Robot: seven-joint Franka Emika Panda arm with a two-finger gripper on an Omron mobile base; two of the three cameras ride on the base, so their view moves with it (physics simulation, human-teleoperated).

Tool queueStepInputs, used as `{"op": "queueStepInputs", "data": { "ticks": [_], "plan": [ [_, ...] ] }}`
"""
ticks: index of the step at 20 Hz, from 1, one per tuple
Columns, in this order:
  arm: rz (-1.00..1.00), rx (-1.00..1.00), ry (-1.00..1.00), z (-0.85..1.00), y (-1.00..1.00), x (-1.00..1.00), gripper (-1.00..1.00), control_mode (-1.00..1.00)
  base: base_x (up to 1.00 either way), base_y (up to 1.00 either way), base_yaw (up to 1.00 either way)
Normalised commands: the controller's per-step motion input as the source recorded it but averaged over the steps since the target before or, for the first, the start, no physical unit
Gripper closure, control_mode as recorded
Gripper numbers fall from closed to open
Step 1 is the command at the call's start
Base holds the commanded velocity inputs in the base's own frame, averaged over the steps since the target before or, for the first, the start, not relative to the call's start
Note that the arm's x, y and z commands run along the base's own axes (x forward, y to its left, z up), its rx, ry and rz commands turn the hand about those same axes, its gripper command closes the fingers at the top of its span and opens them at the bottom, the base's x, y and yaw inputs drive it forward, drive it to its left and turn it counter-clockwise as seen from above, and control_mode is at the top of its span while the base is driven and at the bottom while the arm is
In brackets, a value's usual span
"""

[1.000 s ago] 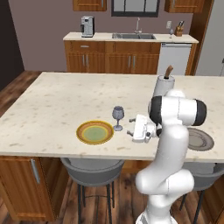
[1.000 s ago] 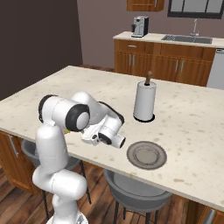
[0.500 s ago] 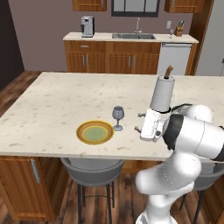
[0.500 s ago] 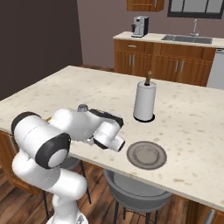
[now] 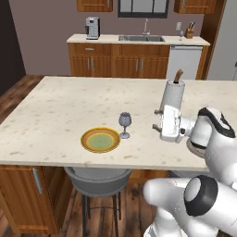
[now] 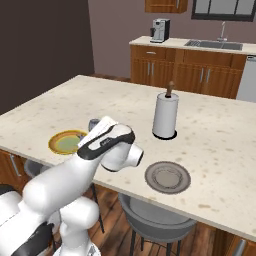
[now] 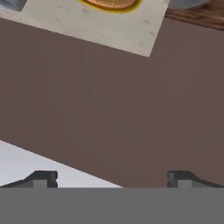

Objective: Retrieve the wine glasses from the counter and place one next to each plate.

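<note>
While the gripper (image 7: 112, 178) stands wide open with nothing in it, one wine glass (image 5: 124, 124) stands upright on the big tabletop (image 5: 69, 106), just beside the plate with the orange-yellow rim (image 5: 100, 140). The grey plate (image 6: 167, 176) lies near the paper-towel roll (image 6: 165, 113), with bare top around it. Far back, the counter (image 5: 139, 40) with the sink (image 5: 141, 38) holds a coffee machine (image 5: 93, 28). Stools (image 5: 96, 178) sit under the tabletop edge.
</note>
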Motion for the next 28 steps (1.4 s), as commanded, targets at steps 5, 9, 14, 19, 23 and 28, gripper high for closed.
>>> {"op": "queueStepInputs", "data": {
  "ticks": [5,9,14,19,23,28],
  "plan": [
    [0.00,0.09,0.15,1.00,0.00,-0.79,-1.00,-1.00,0.00,0.00,0.00],
    [0.00,-0.01,-0.06,0.63,0.00,-0.89,-1.00,-1.00,0.00,0.00,0.00],
    [0.00,-0.01,-0.16,0.28,0.00,-0.96,-1.00,-1.00,0.00,0.00,0.00],
    [0.00,0.00,-0.24,0.00,0.00,-1.00,-1.00,-1.00,0.00,0.00,0.00],
    [0.00,0.00,-0.28,0.48,0.00,-0.82,-1.00,-1.00,0.00,0.00,0.00],
    [0.00,0.00,-0.15,0.60,0.00,-0.67,-1.00,-1.00,0.00,0.00,0.00]
  ]
}}
